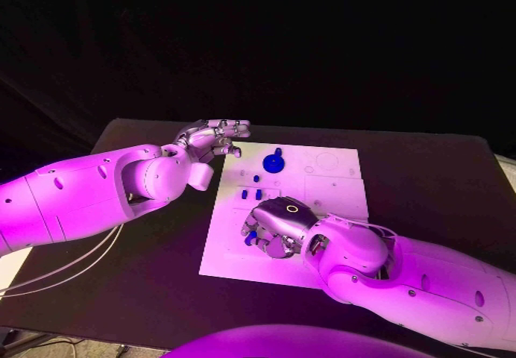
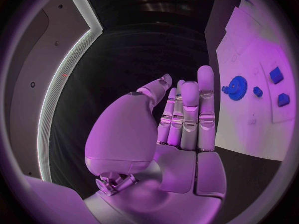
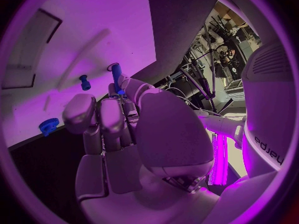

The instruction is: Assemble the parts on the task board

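Observation:
The white task board (image 1: 328,190) lies in the middle of the black table. A blue gear (image 1: 274,162) sits near its far left corner, with two small blue parts (image 1: 250,194) just nearer. My right hand (image 1: 279,227) hovers over the board's left side with its fingers curled. It pinches a blue peg (image 3: 116,73) between thumb and fingertip, and the peg is held up above the board. My left hand (image 1: 211,139) hovers off the board's far left corner, fingers stretched out, holding nothing. The gear (image 2: 236,88) lies just beyond its fingertips (image 2: 205,74).
A second small blue peg (image 3: 84,82) stands on the board a short way from the held one. Outlined recesses (image 1: 328,160) mark the board's far right part. Bare black table (image 1: 430,179) surrounds the board on all sides.

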Available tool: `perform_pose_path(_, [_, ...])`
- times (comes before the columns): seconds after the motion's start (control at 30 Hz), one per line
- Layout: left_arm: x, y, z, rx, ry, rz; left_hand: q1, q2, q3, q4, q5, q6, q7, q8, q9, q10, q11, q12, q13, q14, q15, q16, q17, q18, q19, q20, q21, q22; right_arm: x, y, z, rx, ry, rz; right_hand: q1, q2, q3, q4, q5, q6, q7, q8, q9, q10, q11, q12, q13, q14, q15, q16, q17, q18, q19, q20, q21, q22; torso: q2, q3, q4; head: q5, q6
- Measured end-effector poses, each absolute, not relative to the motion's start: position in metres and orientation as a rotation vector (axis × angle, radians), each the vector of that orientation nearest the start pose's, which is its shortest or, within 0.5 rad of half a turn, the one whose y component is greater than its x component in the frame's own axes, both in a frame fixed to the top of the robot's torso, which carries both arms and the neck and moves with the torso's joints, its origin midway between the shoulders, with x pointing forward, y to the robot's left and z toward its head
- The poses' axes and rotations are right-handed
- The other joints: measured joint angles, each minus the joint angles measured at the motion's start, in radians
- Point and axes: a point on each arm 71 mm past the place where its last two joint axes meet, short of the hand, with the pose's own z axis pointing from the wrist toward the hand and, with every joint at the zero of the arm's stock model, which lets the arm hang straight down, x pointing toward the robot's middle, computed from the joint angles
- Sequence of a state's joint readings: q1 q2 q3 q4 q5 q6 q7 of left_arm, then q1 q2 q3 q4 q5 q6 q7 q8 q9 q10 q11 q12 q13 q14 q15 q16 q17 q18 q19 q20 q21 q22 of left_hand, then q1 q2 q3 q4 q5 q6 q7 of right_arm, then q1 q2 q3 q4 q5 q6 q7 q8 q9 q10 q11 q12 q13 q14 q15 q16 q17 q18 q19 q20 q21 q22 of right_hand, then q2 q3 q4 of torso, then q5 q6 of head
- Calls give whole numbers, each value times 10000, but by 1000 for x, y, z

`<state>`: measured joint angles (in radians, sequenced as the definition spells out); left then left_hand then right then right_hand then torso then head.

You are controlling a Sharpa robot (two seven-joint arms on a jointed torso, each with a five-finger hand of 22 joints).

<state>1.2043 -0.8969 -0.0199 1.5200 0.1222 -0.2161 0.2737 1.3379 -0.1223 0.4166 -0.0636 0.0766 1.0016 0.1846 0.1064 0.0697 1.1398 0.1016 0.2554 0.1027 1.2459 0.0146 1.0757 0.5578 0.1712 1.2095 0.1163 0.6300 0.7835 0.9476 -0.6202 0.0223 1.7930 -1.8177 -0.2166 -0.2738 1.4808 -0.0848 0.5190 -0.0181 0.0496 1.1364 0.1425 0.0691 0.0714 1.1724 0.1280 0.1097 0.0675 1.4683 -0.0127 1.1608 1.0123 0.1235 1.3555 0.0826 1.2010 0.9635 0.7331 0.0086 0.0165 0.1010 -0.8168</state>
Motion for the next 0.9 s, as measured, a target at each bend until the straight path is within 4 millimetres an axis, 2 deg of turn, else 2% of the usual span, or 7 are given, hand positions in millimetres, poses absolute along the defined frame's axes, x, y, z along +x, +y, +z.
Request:
perform_pose_path(0.3, [491, 234, -179, -13129, 14833, -15679, 79, 79, 28, -28, 69, 0, 0, 0, 0, -90, -19, 61, 0, -73, 1, 0, -57, 0, 0, 0, 0, 0, 358, -30, -225, -5204, 16713, 8780, -63, -62, 2, -3, -2, 34, -34, 0, 1, 4, 4, 4, 0, 0, 0, 0, -1, 0, 0, 0, 36, 27, -5, 0, 5, -13, 58])
perform_pose_path(0.47, [491, 233, -179, -13131, 14855, -15688, 80, 79, 28, -28, 69, -33, -33, 38, 0, -90, -19, 61, 0, -74, 2, 0, -70, 0, 0, 0, 0, -9, 357, -29, -225, -5289, 16691, 8726, -116, -115, 191, -193, -22, 70, 3, 0, 10, 4, 4, 6, 0, 0, 0, -1, -2, 0, 0, 0, 36, 27, 0, 0, 7, -23, 81])
perform_pose_path(0.9, [491, 233, -179, -13131, 14899, -15709, 80, 79, 28, -28, 69, -33, -33, 38, 0, -90, -19, 61, 0, -74, 2, 0, -79, -1, 0, 0, 0, -9, 359, -19, -225, -5580, 16767, 8664, -430, -115, 96, -100, 25, 70, 3, 0, 10, 4, 3, 16, 60, 0, 0, 74, 58, 0, 0, 0, 35, 25, 13, -4, 17, -6, 40])
